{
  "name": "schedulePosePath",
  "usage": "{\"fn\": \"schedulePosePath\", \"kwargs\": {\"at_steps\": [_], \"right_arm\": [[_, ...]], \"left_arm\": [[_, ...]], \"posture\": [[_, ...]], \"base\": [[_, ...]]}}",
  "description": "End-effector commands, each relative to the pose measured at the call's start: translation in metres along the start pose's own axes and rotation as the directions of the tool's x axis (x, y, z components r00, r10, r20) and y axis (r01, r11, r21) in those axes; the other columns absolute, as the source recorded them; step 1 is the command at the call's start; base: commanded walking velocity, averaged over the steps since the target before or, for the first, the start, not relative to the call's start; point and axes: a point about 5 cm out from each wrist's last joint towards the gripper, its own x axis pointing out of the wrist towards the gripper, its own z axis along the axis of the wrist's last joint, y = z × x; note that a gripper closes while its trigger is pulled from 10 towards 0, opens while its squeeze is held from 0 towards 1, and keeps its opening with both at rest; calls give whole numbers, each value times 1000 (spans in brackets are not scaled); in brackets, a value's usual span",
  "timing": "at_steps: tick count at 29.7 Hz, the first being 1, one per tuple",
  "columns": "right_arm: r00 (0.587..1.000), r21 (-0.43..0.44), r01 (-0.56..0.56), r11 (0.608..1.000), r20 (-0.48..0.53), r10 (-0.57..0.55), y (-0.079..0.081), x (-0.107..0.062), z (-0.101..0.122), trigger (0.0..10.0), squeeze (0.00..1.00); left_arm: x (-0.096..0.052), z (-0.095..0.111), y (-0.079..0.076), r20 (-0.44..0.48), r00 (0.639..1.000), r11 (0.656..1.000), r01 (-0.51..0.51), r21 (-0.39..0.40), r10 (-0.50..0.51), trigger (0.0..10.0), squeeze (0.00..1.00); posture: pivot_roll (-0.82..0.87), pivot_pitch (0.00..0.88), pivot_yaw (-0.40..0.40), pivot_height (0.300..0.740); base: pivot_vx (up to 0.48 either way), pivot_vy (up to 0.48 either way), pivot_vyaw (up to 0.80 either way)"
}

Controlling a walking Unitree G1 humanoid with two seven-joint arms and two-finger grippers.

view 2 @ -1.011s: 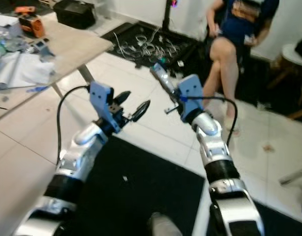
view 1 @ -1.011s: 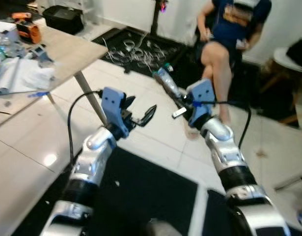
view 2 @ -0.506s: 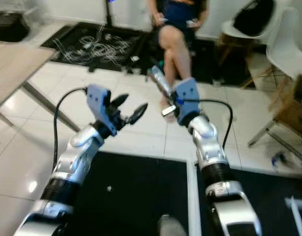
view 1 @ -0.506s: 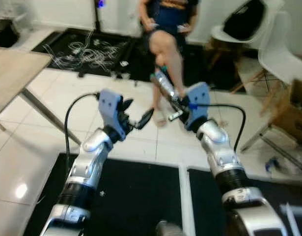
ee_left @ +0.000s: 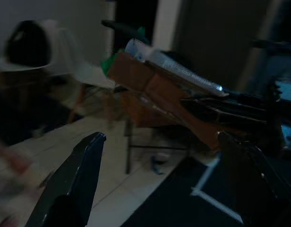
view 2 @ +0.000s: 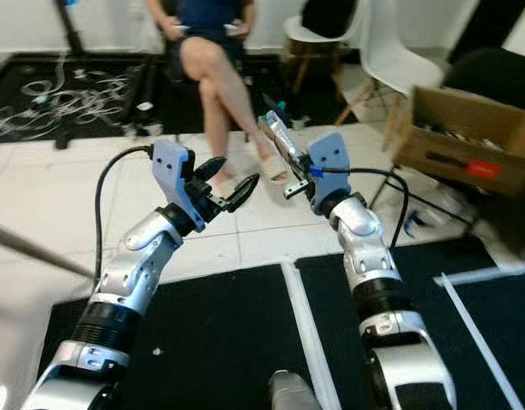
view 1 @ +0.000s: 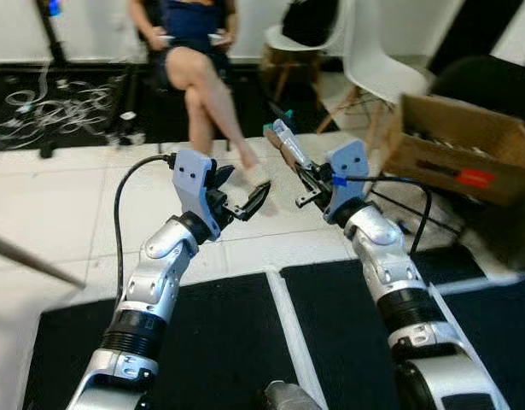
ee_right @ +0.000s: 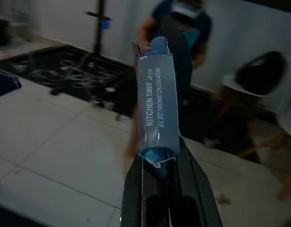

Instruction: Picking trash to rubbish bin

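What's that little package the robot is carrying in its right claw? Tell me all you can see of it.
The kitchen timer package is a slim, flat pack in clear glossy plastic over blue, printed "KITCHEN TIMER" and "ELECTRONIC CALCULATOR". It sticks out past the fingertips, held in the air and touching nothing else. The right gripper pinches its lower end between two black fingers.

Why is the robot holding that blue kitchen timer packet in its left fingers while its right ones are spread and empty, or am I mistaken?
You have the sides swapped. The right gripper is shut on the blue kitchen timer packet, as the right wrist view shows. The left gripper is the one with fingers spread and empty, held up beside it.
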Motion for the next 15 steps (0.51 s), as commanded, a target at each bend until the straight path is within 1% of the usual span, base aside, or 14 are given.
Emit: {"fn": "schedulePosePath", "kwargs": {"at_steps": [1,9,15], "right_arm": [[1000,6,-4,1000,2,4,0,1,2,10000,0],[1000,7,-6,1000,2,6,-1,2,2,10000,0],[1000,7,-7,1000,2,7,-1,2,2,10000,0]], "left_arm": [[0,-2,-2,-7,1000,1000,10,13,-10,10000,0],[1,0,-2,-2,1000,1000,15,20,-15,10000,0],[1,0,-2,3,1000,1000,19,8,-19,10000,0]], "posture": [[-58,0,-51,740],[-59,0,-51,740],[-59,0,-51,740]], "base": [[0,0,-800],[0,0,-800],[0,0,-800]]}}
